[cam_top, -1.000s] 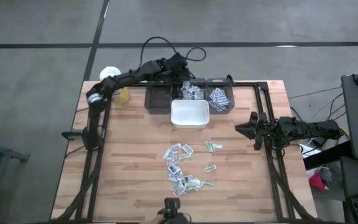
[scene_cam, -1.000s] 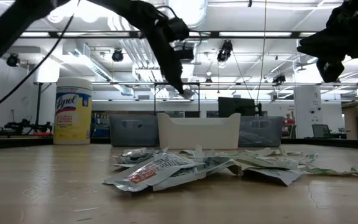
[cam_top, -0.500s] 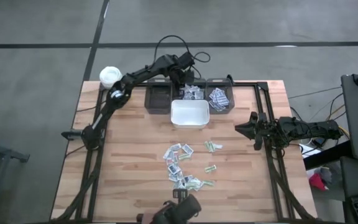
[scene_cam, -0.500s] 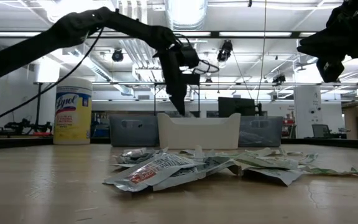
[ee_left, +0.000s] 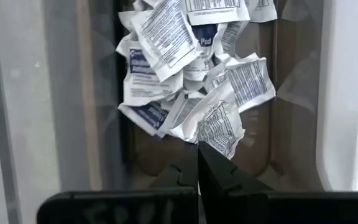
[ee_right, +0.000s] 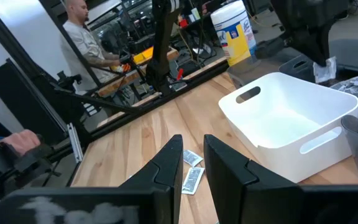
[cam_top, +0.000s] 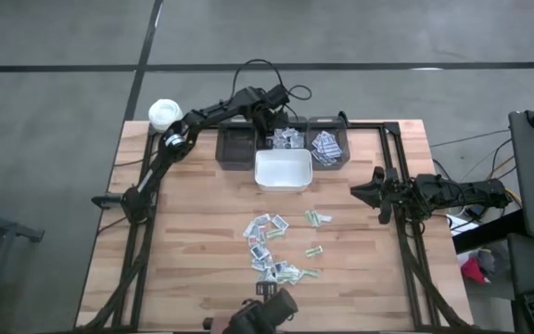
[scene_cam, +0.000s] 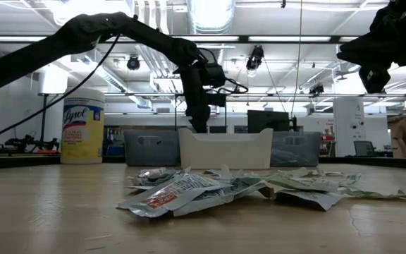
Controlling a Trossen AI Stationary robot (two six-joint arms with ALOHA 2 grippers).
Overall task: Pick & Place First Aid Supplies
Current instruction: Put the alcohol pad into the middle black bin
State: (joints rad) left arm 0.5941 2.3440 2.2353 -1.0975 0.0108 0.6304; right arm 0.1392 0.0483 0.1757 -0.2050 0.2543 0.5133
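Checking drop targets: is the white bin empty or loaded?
Empty. The white bin shows a bare floor from above and in the right wrist view; packets sit in the grey bin behind.

The table [cam_top: 193, 232] across the middle of the high view is pale wood, planked and matt, with fine grain. At upper centre the white bin [cam_top: 283, 170] looks like smooth plastic with a faint sheen, and the dark bins [cam_top: 237, 148] behind it are duller, semi-clear plastic. The packets [cam_top: 271, 249] at lower centre are crinkled paper, some catching light like foil. Both arms look matt black, and the frame rails [cam_top: 140, 241] like dark metal.
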